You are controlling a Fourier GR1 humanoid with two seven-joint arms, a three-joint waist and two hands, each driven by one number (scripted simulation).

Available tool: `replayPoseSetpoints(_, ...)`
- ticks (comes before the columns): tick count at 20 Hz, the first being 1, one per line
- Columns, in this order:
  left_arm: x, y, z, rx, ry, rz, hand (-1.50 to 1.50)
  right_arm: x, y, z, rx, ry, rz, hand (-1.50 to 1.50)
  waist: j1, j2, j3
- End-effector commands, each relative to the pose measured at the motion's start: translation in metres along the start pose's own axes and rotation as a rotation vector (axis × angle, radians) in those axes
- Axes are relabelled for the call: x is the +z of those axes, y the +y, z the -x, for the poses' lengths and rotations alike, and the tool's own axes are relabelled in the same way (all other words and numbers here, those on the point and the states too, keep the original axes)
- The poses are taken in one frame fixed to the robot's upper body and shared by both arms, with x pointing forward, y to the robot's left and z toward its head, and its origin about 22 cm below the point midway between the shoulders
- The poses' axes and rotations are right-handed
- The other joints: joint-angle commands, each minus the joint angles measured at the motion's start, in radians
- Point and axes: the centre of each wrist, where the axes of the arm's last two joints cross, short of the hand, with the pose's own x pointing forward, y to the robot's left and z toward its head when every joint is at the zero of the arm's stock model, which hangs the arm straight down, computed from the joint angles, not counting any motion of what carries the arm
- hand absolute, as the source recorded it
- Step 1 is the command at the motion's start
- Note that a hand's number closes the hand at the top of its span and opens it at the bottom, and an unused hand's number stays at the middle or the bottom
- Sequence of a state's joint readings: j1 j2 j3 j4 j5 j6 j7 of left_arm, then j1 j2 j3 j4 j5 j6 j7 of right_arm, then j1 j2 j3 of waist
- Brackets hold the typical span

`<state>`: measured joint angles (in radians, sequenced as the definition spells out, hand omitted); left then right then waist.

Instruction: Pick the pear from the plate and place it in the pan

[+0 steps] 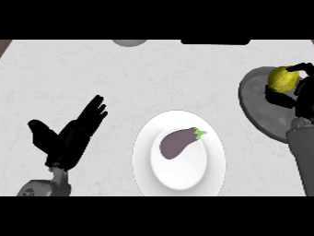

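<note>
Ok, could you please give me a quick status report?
Right hand shut on pear, over pan. Left hand open, resting. Eggplant on plate.

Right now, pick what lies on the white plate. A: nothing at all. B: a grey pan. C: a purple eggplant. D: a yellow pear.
C: a purple eggplant lies on the white plate, while the yellow pear is in the right hand over the grey pan.

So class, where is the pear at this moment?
In the head view it is at the far right: the pear sits in the right hand, whose fingers curl round it, over the grey pan.
</note>
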<state>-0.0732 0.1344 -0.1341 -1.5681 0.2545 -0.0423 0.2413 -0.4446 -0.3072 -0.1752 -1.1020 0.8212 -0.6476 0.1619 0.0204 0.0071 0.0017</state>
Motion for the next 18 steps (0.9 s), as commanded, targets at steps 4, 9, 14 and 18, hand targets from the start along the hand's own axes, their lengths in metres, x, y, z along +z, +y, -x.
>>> replayPoseSetpoints(4,0.009,-0.012,0.0,0.001,0.005,0.013,0.0,-0.043,0.001,0.049,-0.011,0.011,0.023,1.5,0.004,0.0,0.0)
replayPoseSetpoints(9,-0.004,-0.014,0.0,-0.004,0.003,0.039,0.0,-0.054,-0.002,0.072,0.176,0.188,-0.197,-1.5,0.031,0.013,0.0)
replayPoseSetpoints(14,-0.003,-0.016,-0.001,0.001,0.0,0.036,0.0,-0.063,0.005,0.065,0.076,0.191,-0.271,-1.5,0.027,0.009,0.002)
replayPoseSetpoints(18,-0.009,-0.016,0.001,0.002,-0.022,0.026,0.0,-0.044,0.02,0.062,-0.168,0.155,-0.185,-1.5,0.022,0.014,0.004)
